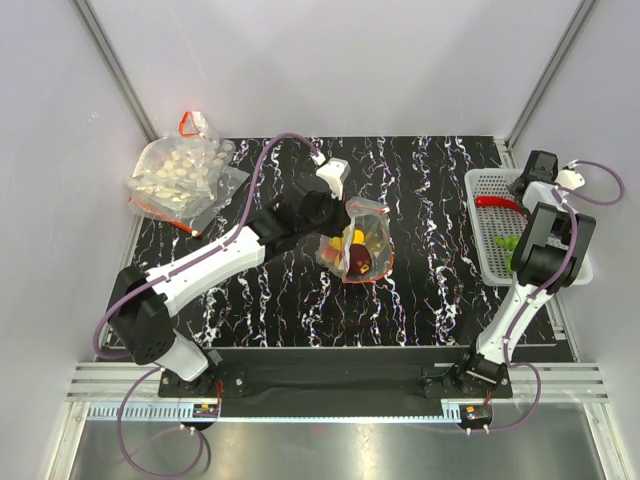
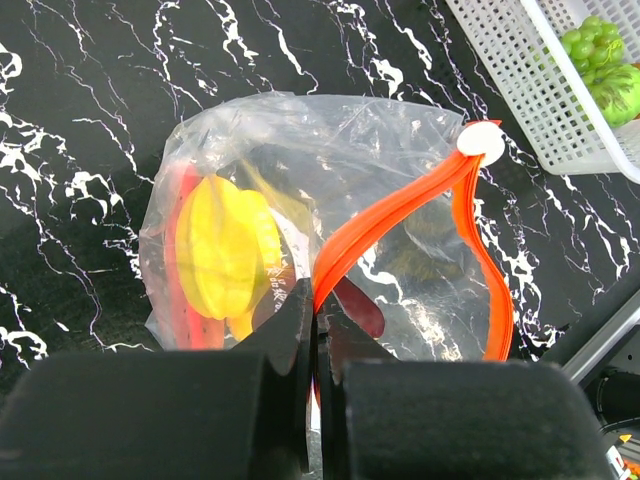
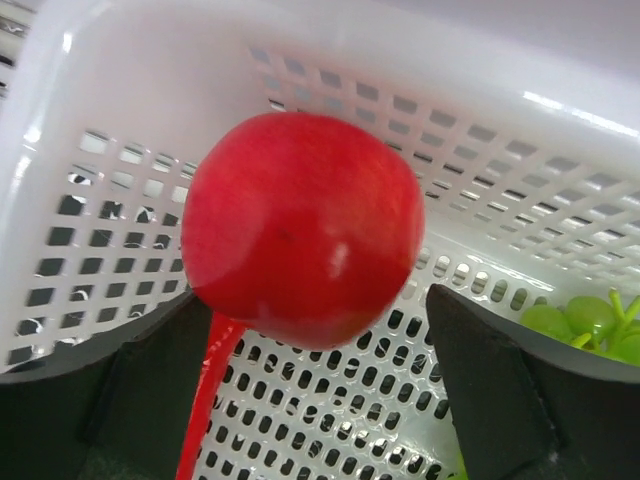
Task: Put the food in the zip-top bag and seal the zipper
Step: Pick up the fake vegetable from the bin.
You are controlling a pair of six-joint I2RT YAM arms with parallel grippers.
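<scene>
The zip-top bag (image 1: 358, 246) lies in the middle of the black marbled table, its mouth gaping. In the left wrist view, yellow food (image 2: 225, 245) and a dark red piece (image 2: 362, 306) sit inside the bag (image 2: 300, 150). My left gripper (image 2: 318, 305) is shut on the orange zipper (image 2: 385, 222) near one end; the white slider (image 2: 481, 140) is at the far end. My right gripper (image 3: 318, 305) is down inside the white basket (image 3: 520, 200), open. A round red fruit (image 3: 300, 225) lies just ahead of its fingers (image 3: 490, 380). It is touching neither clearly.
The white basket (image 1: 487, 240) stands at the table's right edge with a red chilli (image 1: 495, 202) and green grapes (image 1: 507, 241) in it. A larger clear bag of whitish pieces (image 1: 180, 172) lies at the far left. The right arm (image 1: 545, 240) hangs over the basket.
</scene>
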